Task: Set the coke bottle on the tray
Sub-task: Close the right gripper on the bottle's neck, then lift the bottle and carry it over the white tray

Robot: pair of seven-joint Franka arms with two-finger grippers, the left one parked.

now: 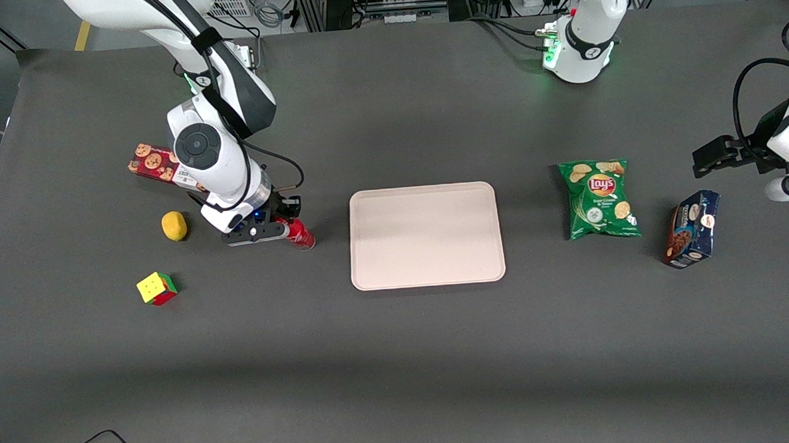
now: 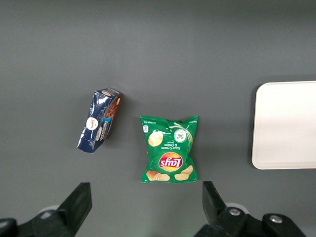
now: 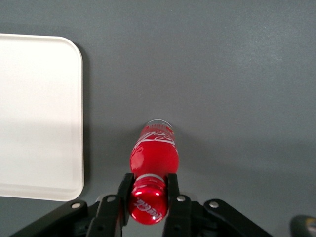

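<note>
The coke bottle [image 1: 300,235] is small and red with a red cap and white script. It stands on the dark table beside the tray, toward the working arm's end. In the right wrist view the bottle [image 3: 154,150] sits with its cap between my fingers. My gripper [image 1: 286,221] [image 3: 148,190] is shut on the bottle's cap. The pale pink-beige tray [image 1: 426,235] lies flat at the table's middle and nothing is on it; its rim shows in the right wrist view [image 3: 79,123] and the left wrist view [image 2: 256,128].
A yellow lemon-like object [image 1: 174,226], a colour cube [image 1: 157,288] and a red cookie box [image 1: 154,163] lie near my arm. A green Lay's bag [image 1: 598,198] [image 2: 169,149] and a dark blue snack box [image 1: 693,228] [image 2: 100,120] lie toward the parked arm's end.
</note>
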